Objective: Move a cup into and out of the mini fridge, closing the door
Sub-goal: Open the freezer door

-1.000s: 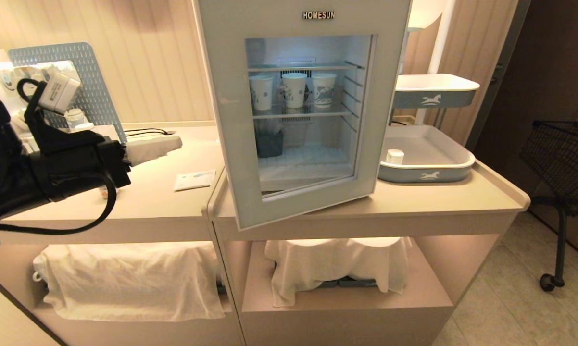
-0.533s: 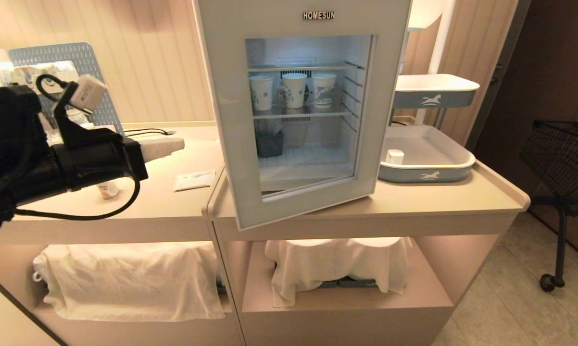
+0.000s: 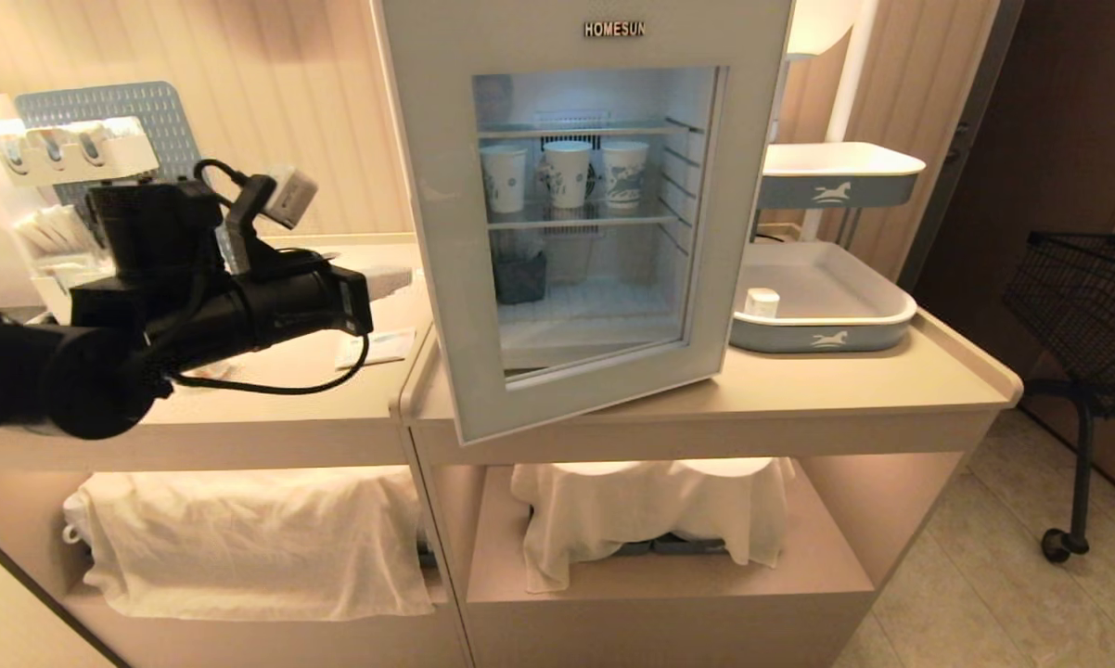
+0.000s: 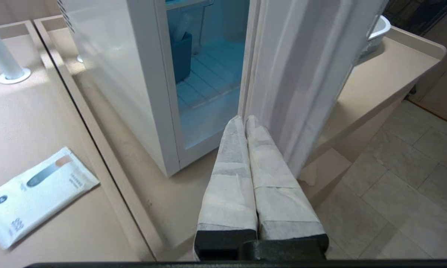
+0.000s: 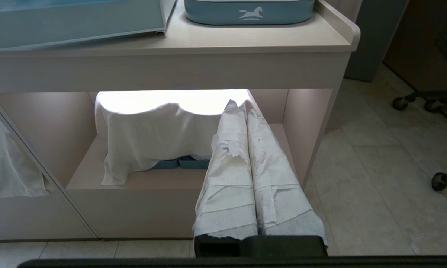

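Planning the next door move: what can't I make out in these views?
- Left end effector: in head view its tips show beside the door edge; left wrist view leaves contact with the door unclear.
- Orange-labelled cup: not made out in any view; the left arm covers part of the counter.
- Under the white cloth: covered, right wrist view.

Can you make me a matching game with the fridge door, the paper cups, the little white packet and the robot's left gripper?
Things:
1. door
2. paper cups
3. white packet
4. left gripper

Places or states:
A. flat on the counter
B. on a wire shelf in the mini fridge
C. ajar
D. shut, tips near the door's inner edge

Pairs: 1-C, 2-B, 3-A, 4-D
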{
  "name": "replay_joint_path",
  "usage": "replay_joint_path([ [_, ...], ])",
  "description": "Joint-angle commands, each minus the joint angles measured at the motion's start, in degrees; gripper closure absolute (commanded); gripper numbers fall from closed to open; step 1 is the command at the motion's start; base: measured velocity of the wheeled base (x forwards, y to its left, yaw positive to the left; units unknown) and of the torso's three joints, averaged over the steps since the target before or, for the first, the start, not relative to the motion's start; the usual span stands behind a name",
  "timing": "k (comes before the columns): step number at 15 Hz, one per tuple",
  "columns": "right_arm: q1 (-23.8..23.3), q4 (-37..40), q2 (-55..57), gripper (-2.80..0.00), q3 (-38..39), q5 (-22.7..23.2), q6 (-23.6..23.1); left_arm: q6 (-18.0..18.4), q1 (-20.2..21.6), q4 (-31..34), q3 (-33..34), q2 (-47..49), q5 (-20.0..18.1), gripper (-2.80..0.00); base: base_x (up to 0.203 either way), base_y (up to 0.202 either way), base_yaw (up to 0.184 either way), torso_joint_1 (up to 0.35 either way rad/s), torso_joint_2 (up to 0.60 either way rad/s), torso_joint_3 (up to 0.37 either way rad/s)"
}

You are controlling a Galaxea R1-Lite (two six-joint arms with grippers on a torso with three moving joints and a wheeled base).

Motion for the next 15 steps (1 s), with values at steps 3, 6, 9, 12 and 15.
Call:
replay_joint_path([
  [3,0.0,0.0,-0.1,0.00,0.5,0.0,0.0,-0.5,-2.4,-3.2,-2.8,5.7,2.0,0.00,0.000,0.000,0.000,0.000,0.00,0.000],
  [6,0.0,0.0,-0.1,0.00,0.5,0.0,0.0,-1.5,-2.8,-3.3,-3.0,6.1,1.8,0.00,0.000,0.000,0.000,0.000,0.00,0.000],
  [9,0.0,0.0,-0.1,0.00,0.5,0.0,0.0,-3.4,-3.1,-5.3,-2.7,5.9,1.5,0.00,0.000,0.000,0.000,0.000,0.00,0.000],
  [12,0.0,0.0,-0.1,0.00,0.5,0.0,0.0,-5.7,-3.1,-8.2,-1.4,4.9,1.3,0.00,0.000,0.000,0.000,0.000,0.00,0.000],
  [15,0.0,0.0,-0.1,0.00,0.5,0.0,0.0,-7.0,-3.3,-8.3,0.3,3.0,1.2,0.00,0.000,0.000,0.000,0.000,0.00,0.000],
])
